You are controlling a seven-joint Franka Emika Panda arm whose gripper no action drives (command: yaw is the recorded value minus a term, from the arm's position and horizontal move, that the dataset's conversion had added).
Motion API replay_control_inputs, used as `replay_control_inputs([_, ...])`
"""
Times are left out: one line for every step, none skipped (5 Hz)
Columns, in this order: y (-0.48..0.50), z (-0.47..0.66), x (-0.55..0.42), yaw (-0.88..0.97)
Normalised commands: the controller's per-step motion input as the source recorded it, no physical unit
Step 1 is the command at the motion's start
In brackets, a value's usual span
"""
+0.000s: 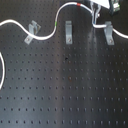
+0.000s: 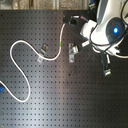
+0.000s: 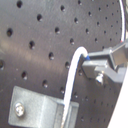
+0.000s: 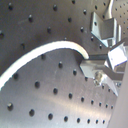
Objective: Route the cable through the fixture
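Worktop (image 1: 75, 95) first: flat black board, matte, drilled all over with a regular grid of small holes. I see nothing to stop a cord sliding on it.

Arm (image 2: 107, 27) next, white glossy shell, leaning in from the second exterior view's right.

Cable (image 1: 47, 34), thin white cord, limp, winds in loose curves from the first exterior view's left across to the claw at top right. A green band (image 1: 55, 23) and a red band (image 1: 79, 4) mark it. It passes the left clip (image 1: 32, 32) and arcs above the middle clip (image 1: 68, 32); whether it sits in either slot I can't tell at this resolution.

Three small clips of bent bright metal stand in a row; the cord crosses the top of the right clip (image 1: 108, 33).

Claw (image 3: 86, 64): both wrist views show its grey fingers closed on the cable partway along.

Risks as I judge them:
- The cord is slack and springy, so a pull toward the right clip could sweep it sideways.
- The grip is narrow, so the cord may slip or twist out.
- The clip edges look sharp, so the cord could snag, or the fingers could knock a clip on the way down.
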Motion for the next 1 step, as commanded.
replay_control_inputs([0.0,0.0,0.0,0.02])
